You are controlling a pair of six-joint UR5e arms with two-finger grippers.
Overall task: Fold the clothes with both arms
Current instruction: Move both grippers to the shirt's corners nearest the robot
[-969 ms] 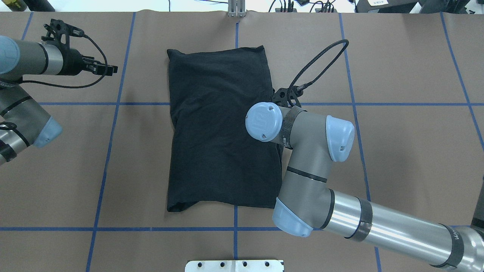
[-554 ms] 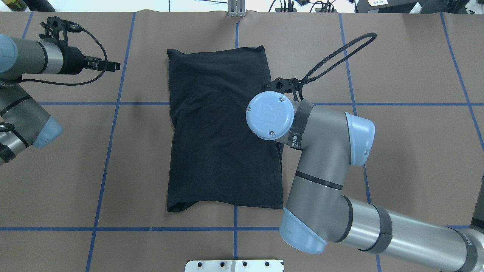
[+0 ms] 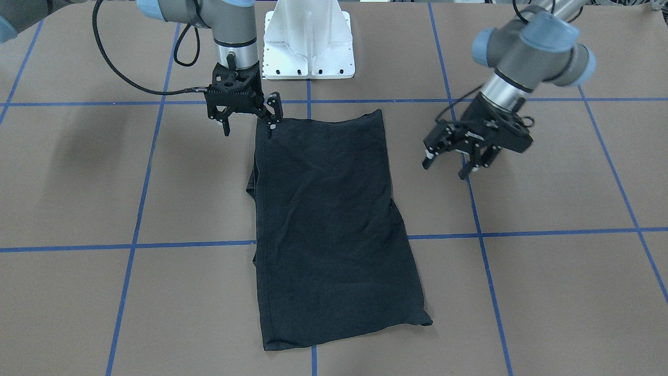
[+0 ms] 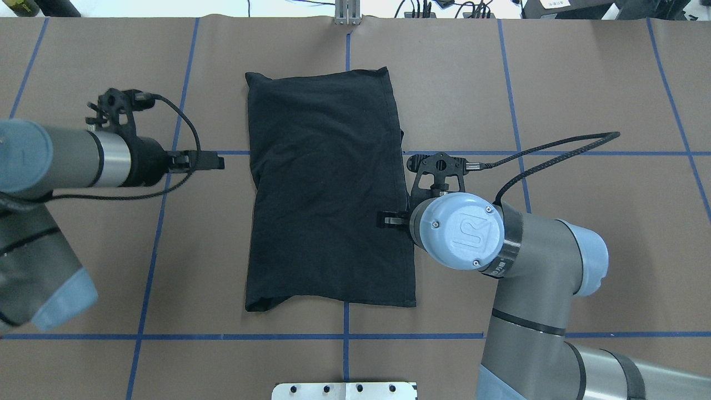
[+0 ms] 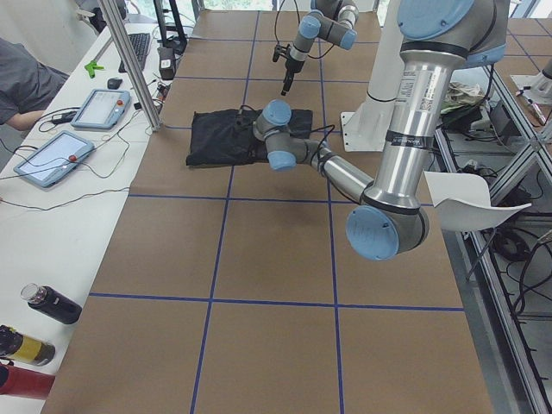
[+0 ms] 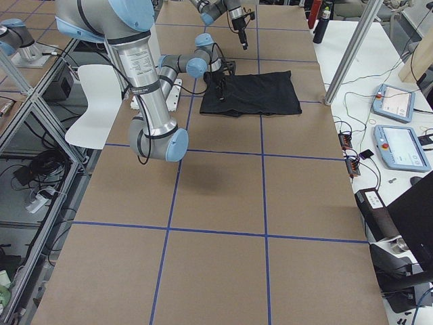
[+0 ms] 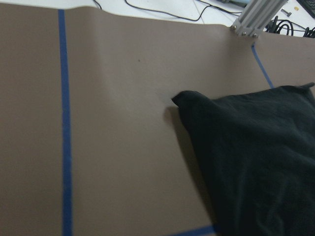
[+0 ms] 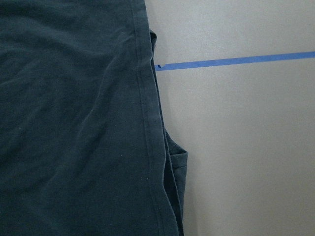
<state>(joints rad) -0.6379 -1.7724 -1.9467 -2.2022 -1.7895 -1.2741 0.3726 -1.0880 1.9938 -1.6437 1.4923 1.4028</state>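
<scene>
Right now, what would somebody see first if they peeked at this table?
A black folded T-shirt lies flat in the middle of the brown table crossed by blue tape lines. The right silver-grey arm's open black fingers hover at the shirt's edge on that side, while the left arm's open black fingers hang over bare table beside it.

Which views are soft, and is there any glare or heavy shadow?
Left wrist view: slightly soft all over, T-shirt edge fuzzy. Right wrist view: sharp, hem seam crisp. Overhead and front-facing views: even light, no glare, only faint shadows on the table.
</scene>
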